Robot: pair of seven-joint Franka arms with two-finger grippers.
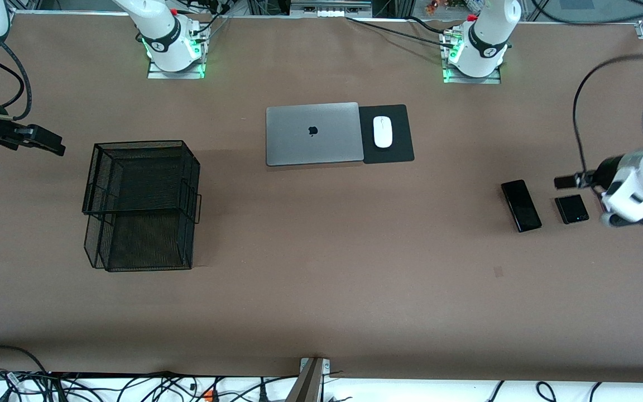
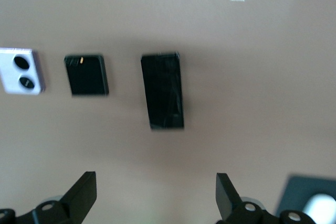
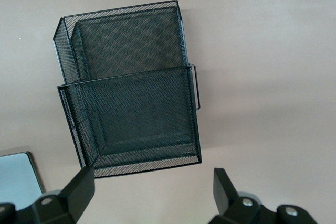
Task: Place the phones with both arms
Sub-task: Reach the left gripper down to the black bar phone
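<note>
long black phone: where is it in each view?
Front view: long black phone lies flat toward the left arm's end of the table, beside the small folded black phone.
Left wrist view: mid-frame, beside that same folded phone, the shared landmark.
Right wrist view: not in it.

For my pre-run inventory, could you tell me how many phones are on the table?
3, in a row at the left arm's end of the table: the long black phone, the small black folded phone beside it, and the lilac-white phone, seen only in the left wrist view.
</note>
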